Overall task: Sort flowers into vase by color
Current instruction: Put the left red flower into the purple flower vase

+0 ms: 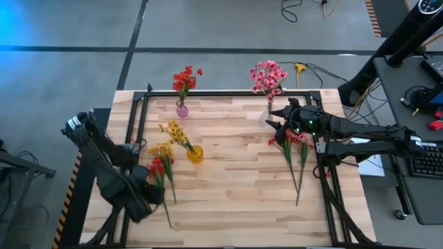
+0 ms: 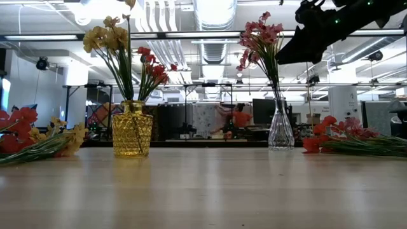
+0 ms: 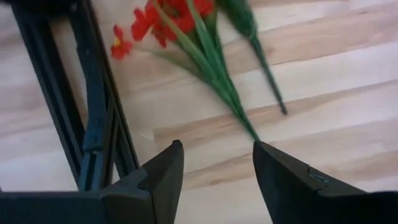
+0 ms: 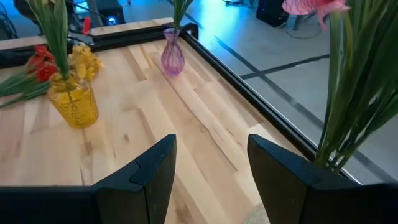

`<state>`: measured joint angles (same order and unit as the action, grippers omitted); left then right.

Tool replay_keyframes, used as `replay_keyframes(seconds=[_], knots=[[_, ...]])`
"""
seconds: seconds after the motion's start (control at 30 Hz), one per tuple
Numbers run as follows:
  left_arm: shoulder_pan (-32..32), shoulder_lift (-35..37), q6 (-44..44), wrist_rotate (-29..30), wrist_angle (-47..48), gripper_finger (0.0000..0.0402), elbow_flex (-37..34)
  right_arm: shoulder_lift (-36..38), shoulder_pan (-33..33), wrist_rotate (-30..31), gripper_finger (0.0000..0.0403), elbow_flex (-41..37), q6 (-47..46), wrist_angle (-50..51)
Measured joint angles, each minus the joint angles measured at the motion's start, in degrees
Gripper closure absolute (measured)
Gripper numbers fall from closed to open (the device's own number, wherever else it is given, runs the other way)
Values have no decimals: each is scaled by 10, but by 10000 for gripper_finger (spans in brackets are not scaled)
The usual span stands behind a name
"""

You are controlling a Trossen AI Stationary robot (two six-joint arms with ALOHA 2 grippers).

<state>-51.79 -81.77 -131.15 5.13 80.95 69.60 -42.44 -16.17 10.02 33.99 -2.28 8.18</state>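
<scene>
Two loose bundles of flowers lie on the wooden desk: one red and yellow at 8 o'clock (image 1: 160, 173) under the open left hand (image 3: 216, 163), one red and pink at 3 o'clock (image 1: 294, 146). Open right hand (image 1: 275, 117) hovers beside the clear glass vase of pink flowers (image 1: 268, 79) at 1 o'clock.

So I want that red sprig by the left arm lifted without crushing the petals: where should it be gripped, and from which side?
Grip the red sprig on its bare green stem, below the blossoms. It lies flat on the table, so come straight down, fingers either side. The left gripper is open, empty, just past the stem's end.
</scene>
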Motion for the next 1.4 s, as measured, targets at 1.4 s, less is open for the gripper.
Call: replay_keyframes(seconds=[1.4], knots=[[26,-162,-41,5,-289,175,-170,-5,42,0,211,6,29,11]])
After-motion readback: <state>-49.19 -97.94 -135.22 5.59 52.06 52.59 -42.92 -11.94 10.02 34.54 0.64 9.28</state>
